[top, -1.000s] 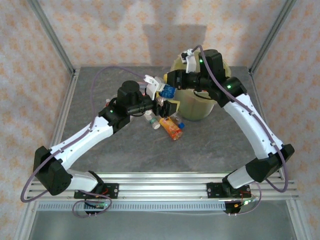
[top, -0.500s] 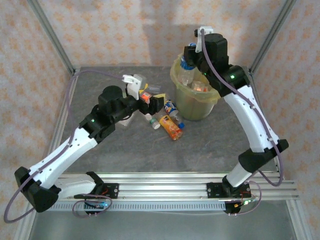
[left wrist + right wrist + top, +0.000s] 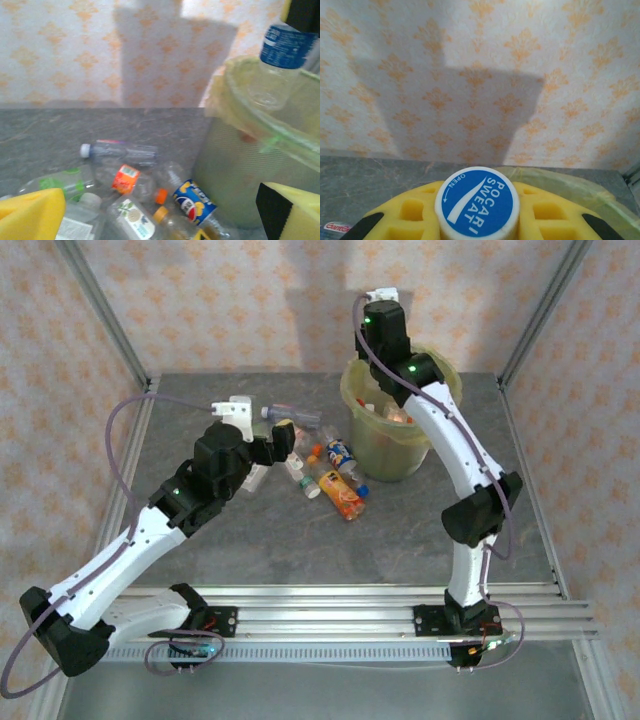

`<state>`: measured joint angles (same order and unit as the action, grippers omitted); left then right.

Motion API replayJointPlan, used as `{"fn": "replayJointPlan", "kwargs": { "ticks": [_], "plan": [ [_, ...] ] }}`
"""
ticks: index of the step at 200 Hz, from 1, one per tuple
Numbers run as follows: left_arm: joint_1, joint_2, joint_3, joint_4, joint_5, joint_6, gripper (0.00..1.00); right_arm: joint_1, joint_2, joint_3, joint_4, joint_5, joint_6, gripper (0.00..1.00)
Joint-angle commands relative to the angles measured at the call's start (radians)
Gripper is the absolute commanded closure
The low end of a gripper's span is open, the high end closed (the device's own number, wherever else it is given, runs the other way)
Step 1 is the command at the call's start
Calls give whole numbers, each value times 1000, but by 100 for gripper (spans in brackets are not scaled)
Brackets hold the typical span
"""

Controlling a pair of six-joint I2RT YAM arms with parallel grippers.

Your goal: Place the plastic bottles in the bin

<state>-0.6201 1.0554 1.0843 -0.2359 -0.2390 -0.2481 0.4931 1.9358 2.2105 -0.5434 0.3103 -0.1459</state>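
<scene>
Right wrist: right tool [image 3: 477, 220] clenches bottle [image 3: 476, 200] over bin [image 3: 570, 182] rim; left tool [image 3: 160, 220] released.

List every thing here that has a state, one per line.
bin, upright, bag-lined, some bottles inside.
loose bottles, lying on the table beside the bin.
blue-labelled bottle, capped, held over the bin's mouth.
right gripper, shut on the blue-labelled bottle.
left gripper, open, empty.

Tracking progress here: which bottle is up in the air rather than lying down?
The blue-labelled bottle, gripped by the right claw over the bin; the pile lies on the table.
</scene>
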Motion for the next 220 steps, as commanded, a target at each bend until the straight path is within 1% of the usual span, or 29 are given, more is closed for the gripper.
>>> {"fn": "replayJointPlan", "kwargs": {
  "ticks": [1, 36, 73, 95, 117, 125, 136, 157, 192, 205, 220],
  "plan": [
    [2, -18, 12, -68, -113, -36, 0, -19, -9, -45, 52, 9, 68, 100],
    [7, -19, 11, -86, -128, -49, 0, -43, -29, -155, 75, -23, 197, 100],
    [16, -14, 4, -88, -133, -60, 0, -47, -74, -354, 230, -72, 233, 97],
    [19, -12, 2, -91, -132, -64, 0, -47, -96, -439, 285, -76, 238, 91],
    [26, -11, -1, -92, -132, -66, 0, -46, -112, -493, 302, -101, 239, 80],
    [29, -10, -1, -93, -131, -66, 0, -47, -115, -497, 295, -108, 239, 76],
    [33, -4, 3, -97, -132, -71, 0, -46, -115, -491, 270, -120, 239, 65],
    [41, 13, 13, -112, -130, -82, 0, -47, -113, -447, 210, -153, 230, 53],
    [58, 46, 39, -157, -123, -98, 0, -48, -109, -325, 88, -197, 214, 41],
    [66, 56, 51, -180, -124, -103, 0, -48, -113, -289, 54, -207, 213, 38],
    [80, 72, 72, -220, -122, -104, 0, -48, -120, -252, 16, -219, 212, 37]
  ]
}}
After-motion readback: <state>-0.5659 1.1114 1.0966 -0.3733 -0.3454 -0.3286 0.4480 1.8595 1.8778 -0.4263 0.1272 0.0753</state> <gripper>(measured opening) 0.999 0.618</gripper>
